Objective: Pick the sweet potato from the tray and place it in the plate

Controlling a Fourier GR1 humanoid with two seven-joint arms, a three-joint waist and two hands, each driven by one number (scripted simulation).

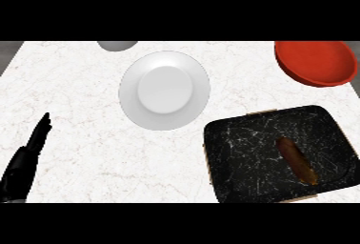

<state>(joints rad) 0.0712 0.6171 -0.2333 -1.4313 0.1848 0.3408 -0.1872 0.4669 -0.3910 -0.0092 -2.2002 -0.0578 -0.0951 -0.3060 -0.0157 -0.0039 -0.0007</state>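
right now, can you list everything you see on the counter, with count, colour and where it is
sweet potato: one, brown-orange, lying inside the tray, toward its right half
tray: one, black with pale marbling, lower right of the counter
plate: one, white, middle of the counter, up and left of the tray, nothing on it
bowl: one, red, upper right corner, beyond the tray
grey object: one, light grey, at the far edge above the plate, cut off by the view, so I cannot tell what it is
counter: one, white marble with faint veins, under everything
left hand: one, black, lower left edge, fingers straight, resting, holding nothing
right hand: not in view
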